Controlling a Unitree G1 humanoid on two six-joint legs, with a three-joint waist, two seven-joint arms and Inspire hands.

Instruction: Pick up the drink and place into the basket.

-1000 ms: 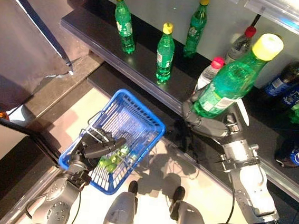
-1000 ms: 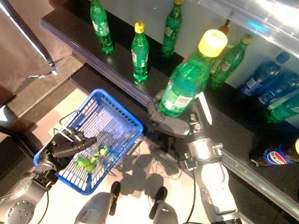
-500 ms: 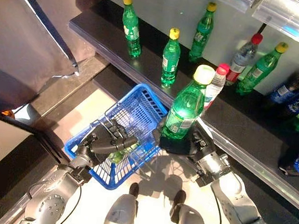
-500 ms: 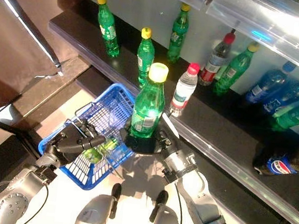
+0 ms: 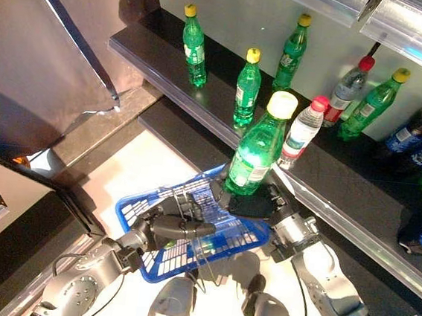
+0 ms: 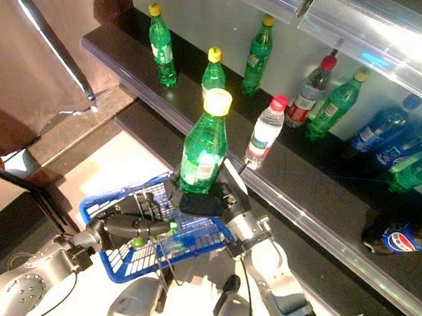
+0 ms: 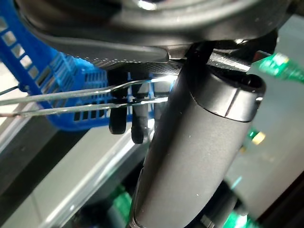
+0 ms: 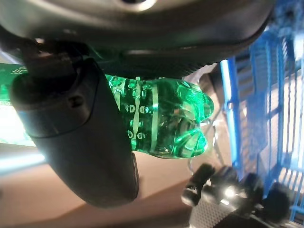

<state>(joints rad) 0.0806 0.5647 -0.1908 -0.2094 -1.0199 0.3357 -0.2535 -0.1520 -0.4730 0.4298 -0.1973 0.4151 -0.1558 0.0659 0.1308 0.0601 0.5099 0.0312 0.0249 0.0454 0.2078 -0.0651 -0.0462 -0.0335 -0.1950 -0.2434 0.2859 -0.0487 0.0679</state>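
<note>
The green drink bottle [image 5: 257, 149] stands upright, clamped low in the right robot hand [image 5: 257, 205] over the blue basket's [image 5: 227, 234] far rim. The left robot hand [image 5: 167, 227] grips its wire handles [image 7: 71, 99]. Five green bottles [image 5: 247, 87] line the shelf [image 5: 167, 72] behind.

Bottle lowered to basket.
Right hand [image 5: 255, 205] has brought the green bottle [image 5: 256, 148] from frame's upper right down to centre, over the blue basket's [image 5: 157, 265] rim.
</note>
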